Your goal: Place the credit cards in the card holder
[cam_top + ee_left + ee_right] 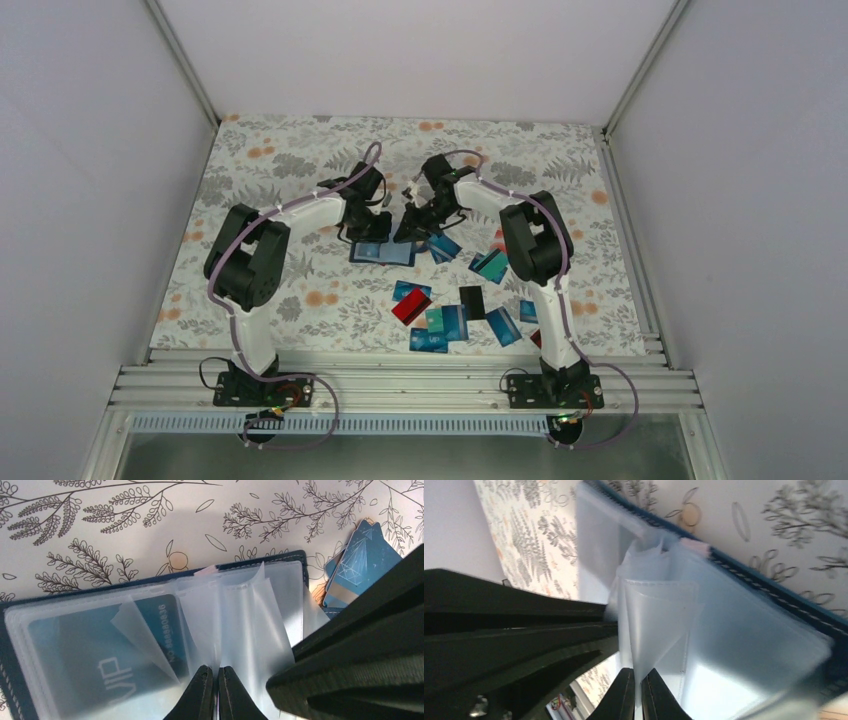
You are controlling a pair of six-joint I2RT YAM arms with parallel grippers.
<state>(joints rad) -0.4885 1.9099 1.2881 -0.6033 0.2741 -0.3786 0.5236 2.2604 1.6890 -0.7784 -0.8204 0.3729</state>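
**Top view:** the card holder [380,253] lies open at the middle of the flower-print table [260,160], a flat rectangle, navy at the edges and pale blue within. The left gripper [374,224] and right gripper [408,230] are both down at its far edge, close together. Loose credit cards [440,325] lie scattered near and right of it, mostly blue and teal, with a red card [410,308] and a black card [472,300] among them.

**Left wrist view:** the holder's clear plastic sleeves [240,620] fan up from a stitched navy cover. One sleeve on the left holds a blue card marked VIP [100,665]. The left gripper's fingers are pressed together with a pale sliver of sleeve between them. The right gripper's black body crosses the right side, with more blue cards on the table beyond it.

**Right wrist view:** a clear sleeve hangs down into the right gripper's fingers, which are pinched tight on it. The navy cover runs behind, and the left gripper is dark at the left
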